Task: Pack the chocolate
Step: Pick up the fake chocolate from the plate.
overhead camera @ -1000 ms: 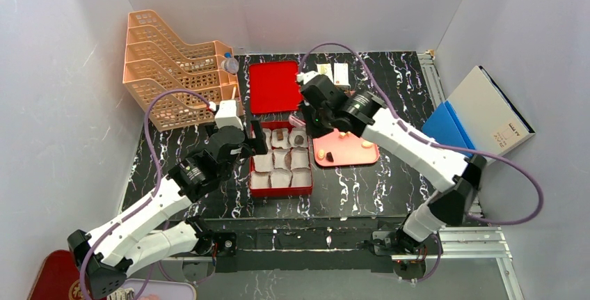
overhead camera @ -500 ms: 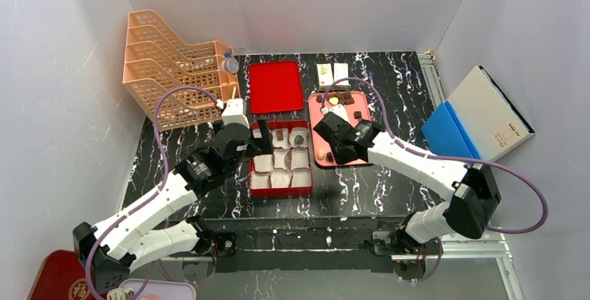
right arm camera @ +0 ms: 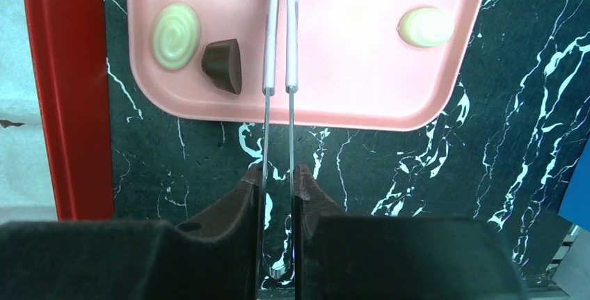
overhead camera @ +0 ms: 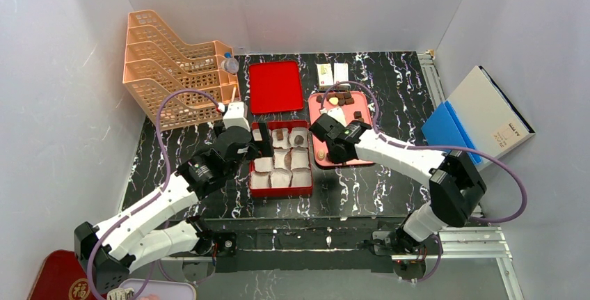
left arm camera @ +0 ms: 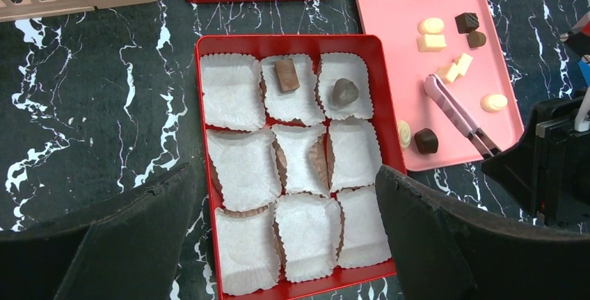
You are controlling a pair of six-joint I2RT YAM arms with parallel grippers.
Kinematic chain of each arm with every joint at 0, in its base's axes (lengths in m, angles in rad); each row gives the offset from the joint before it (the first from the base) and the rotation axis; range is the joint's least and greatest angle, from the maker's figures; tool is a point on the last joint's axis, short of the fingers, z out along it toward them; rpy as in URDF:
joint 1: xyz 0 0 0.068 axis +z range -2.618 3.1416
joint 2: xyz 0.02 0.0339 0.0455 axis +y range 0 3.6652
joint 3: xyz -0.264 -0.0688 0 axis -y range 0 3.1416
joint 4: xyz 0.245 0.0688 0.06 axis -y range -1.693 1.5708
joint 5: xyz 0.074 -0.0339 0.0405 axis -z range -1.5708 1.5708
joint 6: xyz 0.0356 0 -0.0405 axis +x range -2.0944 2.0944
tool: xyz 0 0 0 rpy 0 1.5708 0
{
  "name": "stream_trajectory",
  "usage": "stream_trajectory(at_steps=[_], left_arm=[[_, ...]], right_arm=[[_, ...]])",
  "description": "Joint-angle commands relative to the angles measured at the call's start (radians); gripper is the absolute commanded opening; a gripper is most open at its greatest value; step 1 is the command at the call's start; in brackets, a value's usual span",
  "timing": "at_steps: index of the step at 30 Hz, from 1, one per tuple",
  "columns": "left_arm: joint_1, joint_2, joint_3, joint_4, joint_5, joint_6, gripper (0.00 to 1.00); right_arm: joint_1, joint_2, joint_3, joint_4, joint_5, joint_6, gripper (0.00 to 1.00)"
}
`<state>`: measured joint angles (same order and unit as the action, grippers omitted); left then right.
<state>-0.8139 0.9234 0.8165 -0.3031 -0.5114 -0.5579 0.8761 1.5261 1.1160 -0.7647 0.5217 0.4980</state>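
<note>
Right wrist: dark and pale swirled chocolate (right arm camera: 222, 67) beside right end effector's (right arm camera: 278, 172) gripped tongs (right arm camera: 273, 35).

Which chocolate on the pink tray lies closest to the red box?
The pale yellow swirled disc in the corner of the pink tray beside the red box. The dark brown piece sits just past it; all other pieces lie farther off.
</note>
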Motion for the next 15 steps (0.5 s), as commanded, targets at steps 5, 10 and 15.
stream_trajectory(at_steps=[5,10,15], left_arm=[[-0.002,-0.031,-0.01,-0.002,-0.022,0.019,0.98],[-0.002,-0.04,-0.016,-0.007,-0.024,0.012,0.98],[-0.002,-0.05,-0.025,-0.009,-0.022,0.003,0.98]], right_arm=[[-0.006,0.053,-0.001,-0.05,-0.041,0.067,0.06],[-0.008,0.069,-0.01,-0.058,-0.047,0.089,0.09],[-0.011,0.084,-0.017,-0.079,-0.053,0.11,0.2]])
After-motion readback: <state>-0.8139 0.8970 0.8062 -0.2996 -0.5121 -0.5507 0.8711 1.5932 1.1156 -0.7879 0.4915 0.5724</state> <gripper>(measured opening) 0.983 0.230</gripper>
